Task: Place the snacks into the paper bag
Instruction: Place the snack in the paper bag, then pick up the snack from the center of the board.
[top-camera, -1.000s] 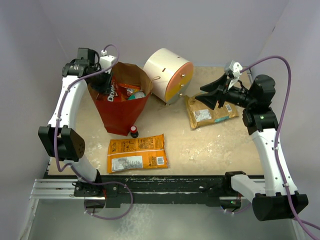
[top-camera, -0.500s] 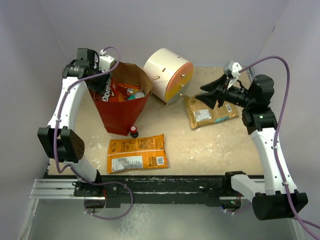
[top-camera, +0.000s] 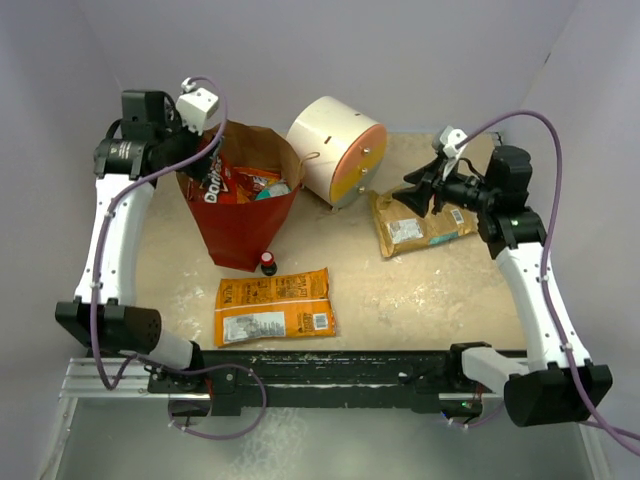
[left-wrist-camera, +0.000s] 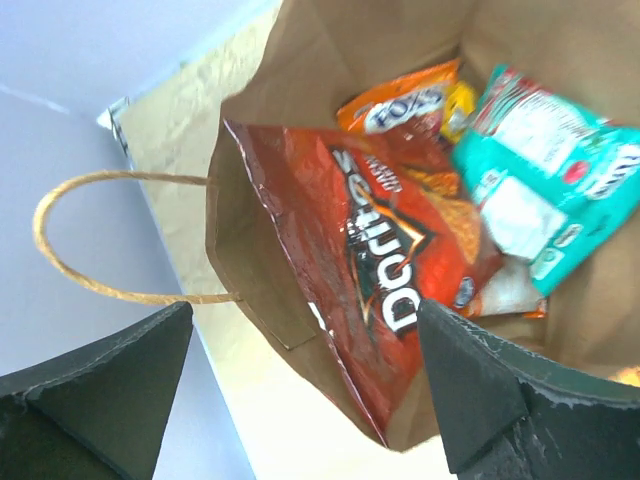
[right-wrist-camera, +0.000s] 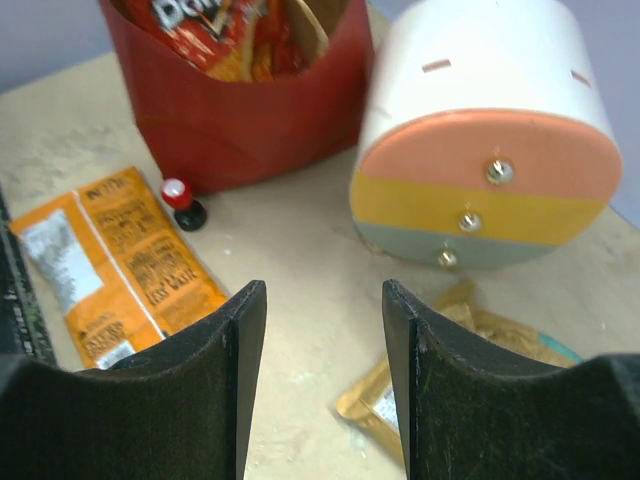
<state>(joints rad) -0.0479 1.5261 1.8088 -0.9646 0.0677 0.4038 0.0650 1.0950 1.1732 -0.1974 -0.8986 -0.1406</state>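
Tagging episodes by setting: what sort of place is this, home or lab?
Probably a lab robot cell: plain walls box in the table, the left arm and right arm mount on an aluminium rail, and the paper bag and orange snack packet look staged.

Overhead view: looks down from high above the near edge of a speckled beige table (top-camera: 450, 290), taking in everything around a tall red paper bag lined in brown kraft (top-camera: 240, 225). Left wrist view: close above that bag, facing straight into its open mouth. Right wrist view: well right of the bag, facing it. With the overhead view it shares the bag's red outside, a cream cylindrical drawer unit (top-camera: 335, 150) beside the bag and a large flat orange snack packet (top-camera: 275, 305) in front of the bag.
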